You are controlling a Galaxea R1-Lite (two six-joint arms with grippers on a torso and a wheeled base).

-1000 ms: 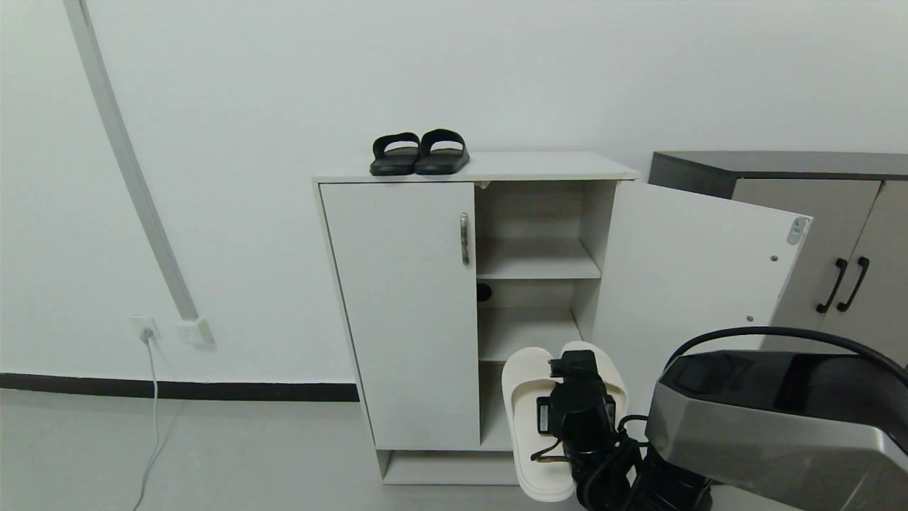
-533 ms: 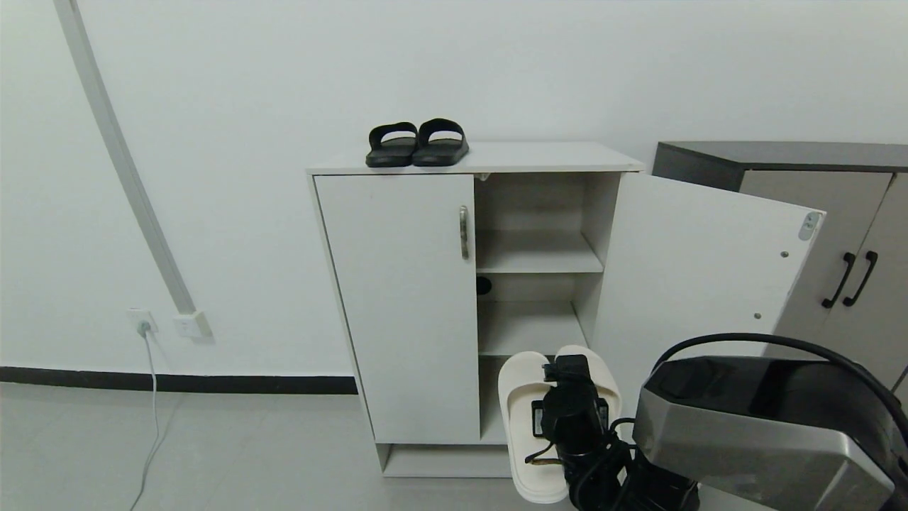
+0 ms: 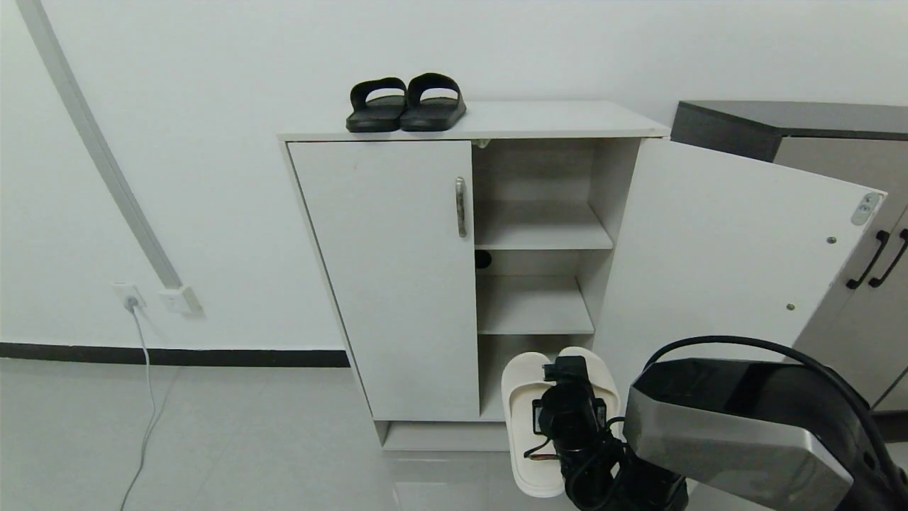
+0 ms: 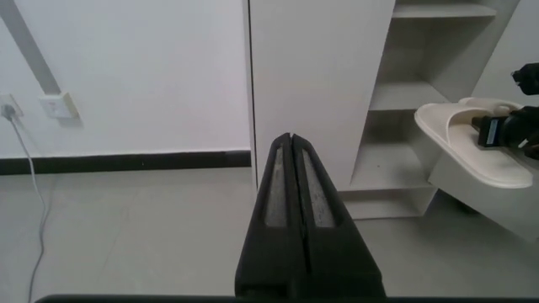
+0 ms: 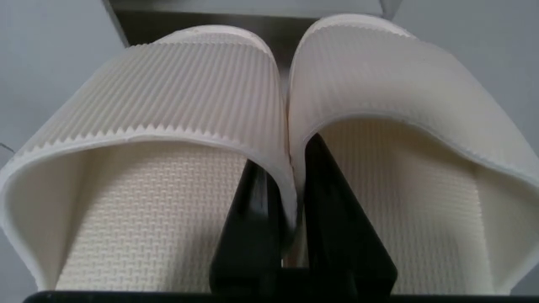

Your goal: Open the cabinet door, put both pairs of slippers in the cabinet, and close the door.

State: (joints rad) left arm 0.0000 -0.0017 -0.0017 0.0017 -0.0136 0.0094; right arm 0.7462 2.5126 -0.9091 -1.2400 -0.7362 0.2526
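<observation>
A white cabinet (image 3: 397, 284) stands against the wall, its right door (image 3: 716, 248) swung open to show shelves (image 3: 539, 234); the left door stays closed. A black pair of slippers (image 3: 406, 103) rests on the cabinet top. My right gripper (image 3: 564, 372) is shut on the inner strap edges of a cream pair of slippers (image 3: 525, 411), held low in front of the bottom compartment; the straps (image 5: 278, 109) sit over the fingers (image 5: 253, 227). My left gripper (image 4: 290, 143) is shut with nothing in it, pointing level toward the cabinet's closed left door, with the cream slippers (image 4: 472, 139) off to its side.
A grey cabinet (image 3: 837, 213) with black handles stands just right of the open door. A wall socket with a cable (image 3: 131, 305) sits low on the left wall, above grey floor (image 3: 177, 440). A grey conduit (image 3: 92, 149) runs up the wall.
The whole head view has shifted: the cabinet looks larger and higher, so the camera moved closer. The right gripper keeps the cream slippers near the bottom compartment.
</observation>
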